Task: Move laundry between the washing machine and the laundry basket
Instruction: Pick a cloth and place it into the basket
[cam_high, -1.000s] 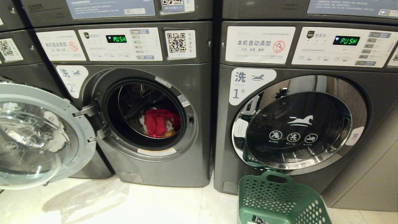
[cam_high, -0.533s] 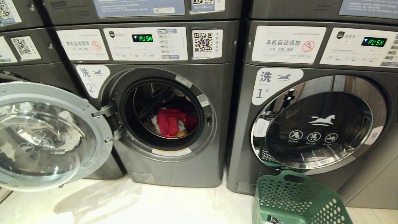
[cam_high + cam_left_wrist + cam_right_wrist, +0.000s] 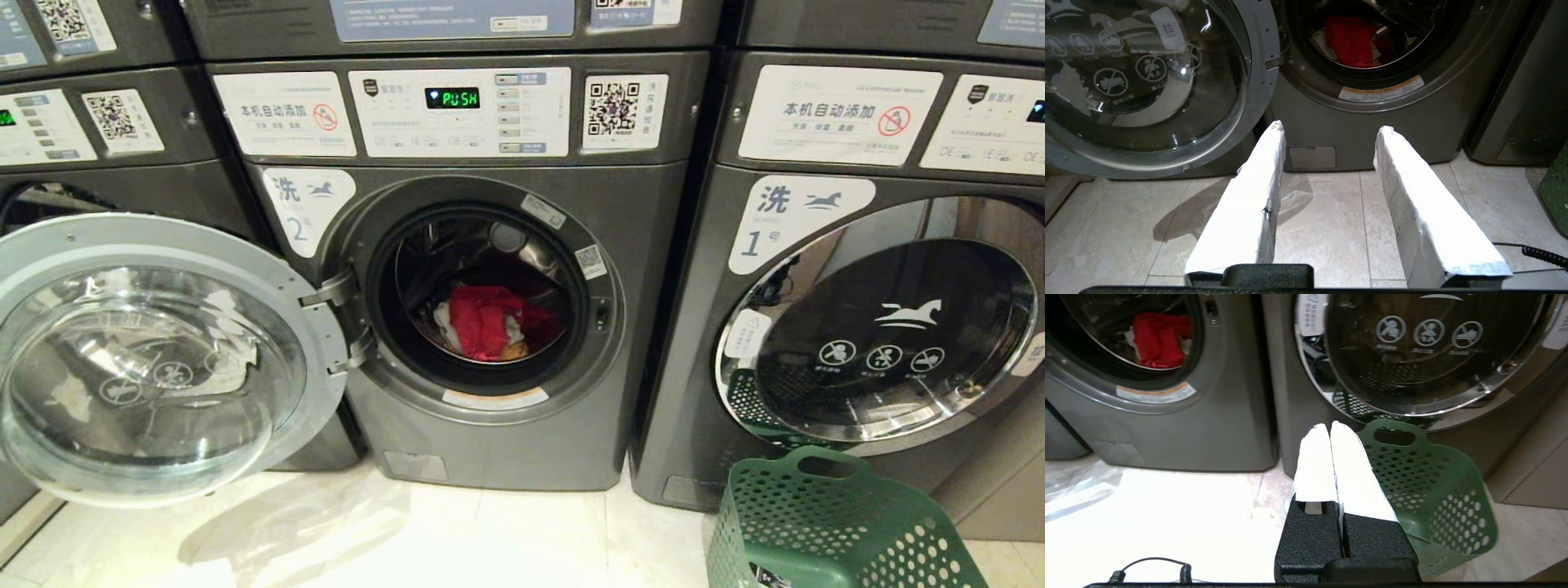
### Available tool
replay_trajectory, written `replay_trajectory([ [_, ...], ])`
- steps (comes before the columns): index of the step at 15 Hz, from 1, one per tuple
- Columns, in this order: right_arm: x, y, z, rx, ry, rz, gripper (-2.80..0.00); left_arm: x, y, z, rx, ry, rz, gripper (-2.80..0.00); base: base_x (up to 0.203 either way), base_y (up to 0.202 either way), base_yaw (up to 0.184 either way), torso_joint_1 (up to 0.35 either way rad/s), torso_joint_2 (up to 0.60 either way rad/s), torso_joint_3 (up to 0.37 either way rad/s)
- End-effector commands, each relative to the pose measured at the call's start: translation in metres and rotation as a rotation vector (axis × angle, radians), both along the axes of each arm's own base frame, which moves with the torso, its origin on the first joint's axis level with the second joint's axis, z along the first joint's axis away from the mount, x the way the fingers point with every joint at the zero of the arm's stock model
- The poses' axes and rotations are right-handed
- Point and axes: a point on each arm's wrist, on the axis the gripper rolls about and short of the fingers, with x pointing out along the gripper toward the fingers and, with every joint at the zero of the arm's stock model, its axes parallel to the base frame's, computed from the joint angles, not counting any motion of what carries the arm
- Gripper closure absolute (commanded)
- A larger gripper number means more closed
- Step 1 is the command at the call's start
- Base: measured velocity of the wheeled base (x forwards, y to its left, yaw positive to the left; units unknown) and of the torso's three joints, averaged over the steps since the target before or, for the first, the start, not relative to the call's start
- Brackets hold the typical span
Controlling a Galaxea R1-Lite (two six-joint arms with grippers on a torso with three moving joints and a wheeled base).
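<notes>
Three washers show in the head view, which has swung left over the last second so washer 2 (image 3: 490,327) now sits centred, door (image 3: 163,359) wide open; I judge the robot is lining up to unload. One laundry (image 3: 486,321) heap lies in its drum, one green basket (image 3: 833,523) stands before washer 1 (image 3: 857,343). Left gripper (image 3: 1329,130) is spread and empty, right gripper (image 3: 1329,428) pressed together.

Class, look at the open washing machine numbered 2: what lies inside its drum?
A red garment lies with a white piece and a small yellow-orange piece. Anything beneath the pile is hidden.
</notes>
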Motion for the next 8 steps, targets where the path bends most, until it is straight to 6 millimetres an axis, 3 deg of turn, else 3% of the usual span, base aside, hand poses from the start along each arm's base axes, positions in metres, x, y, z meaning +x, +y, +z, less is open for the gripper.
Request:
replay_trajectory([
  [1, 0.0000, 0.0000, 0.0000, 0.000, -0.001, 0.000, 0.00, 0.0002, 0.0000, -0.0004, 0.002, 0.002, 0.000, 0.00, 0.000, 0.197, -0.003, -0.002, 0.00, 0.007],
  [8, 0.0001, 0.0000, 0.0001, 0.006, 0.001, -0.001, 0.00, 0.0001, 0.0000, -0.0001, 0.001, 0.001, 0.000, 0.00, 0.000, 0.194, -0.002, 0.002, 0.00, 0.000],
])
